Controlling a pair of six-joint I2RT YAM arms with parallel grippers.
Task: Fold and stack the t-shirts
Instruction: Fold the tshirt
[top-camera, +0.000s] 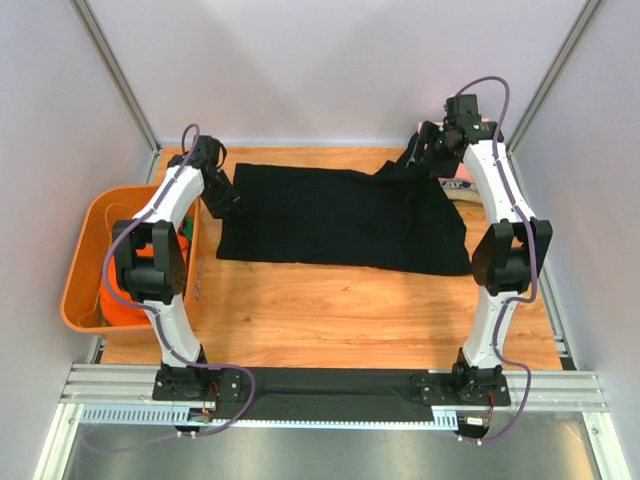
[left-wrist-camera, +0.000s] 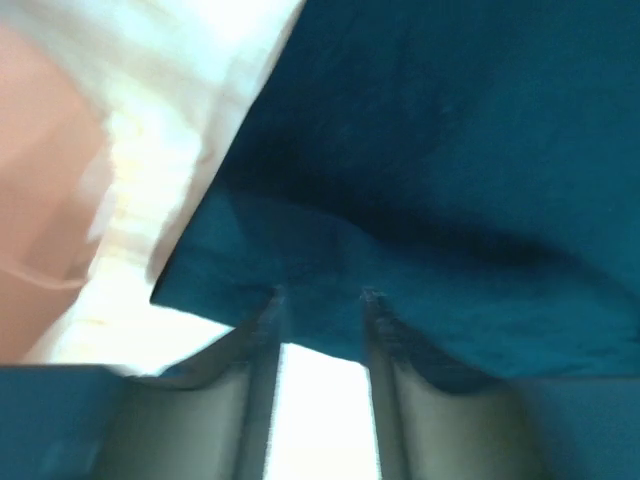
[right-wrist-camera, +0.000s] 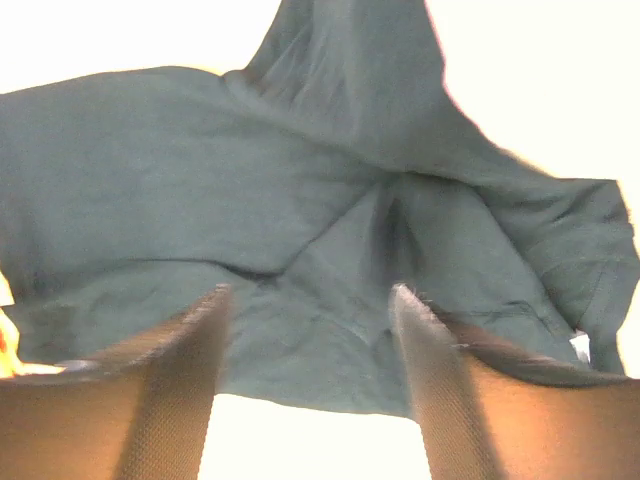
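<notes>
My left gripper (left-wrist-camera: 322, 300), half open and empty, is at the left edge of the black cloth t-shirt (top-camera: 340, 215) spread on the wooden table (top-camera: 330, 310). My right gripper (right-wrist-camera: 310, 292), wide open and empty, is at its far-right sleeve. I judge folding begins: next, pinch both edges.

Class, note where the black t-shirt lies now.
Top view: the black t-shirt lies spread across the far half of the table, left gripper at its left edge, right gripper at its far-right corner.
</notes>
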